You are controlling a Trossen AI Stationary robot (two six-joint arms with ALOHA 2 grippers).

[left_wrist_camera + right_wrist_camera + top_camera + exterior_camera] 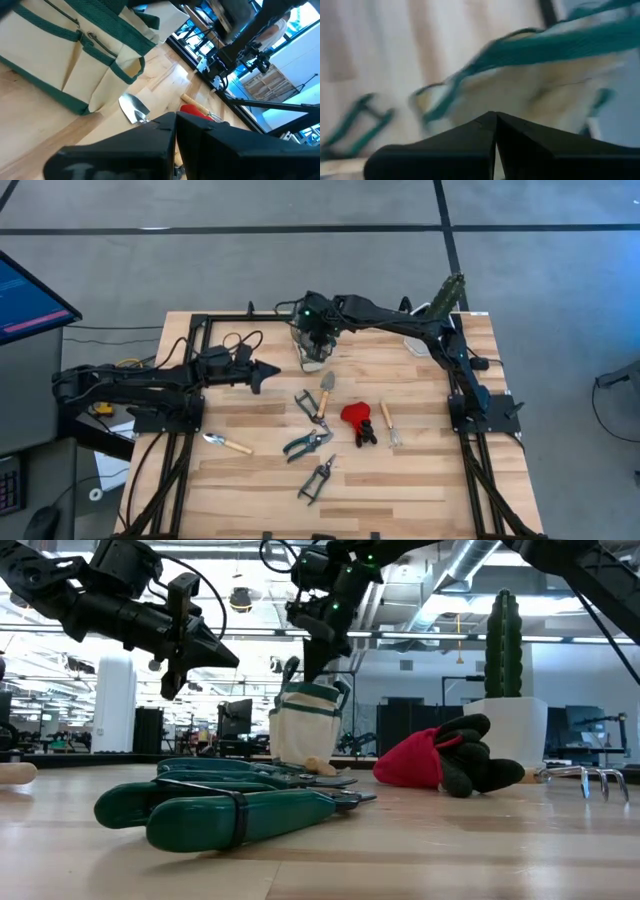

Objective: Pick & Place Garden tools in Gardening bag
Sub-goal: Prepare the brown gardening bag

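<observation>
Right hand (318, 340), fingers closed and empty, above gardening bag (312, 352); left hand (270, 373), closed, empty, beside bag.

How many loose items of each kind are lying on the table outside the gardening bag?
Pruning shears: 3
Trowels: 2
Hand rake: 1
Red-and-black glove: 1
Total: 7
</observation>
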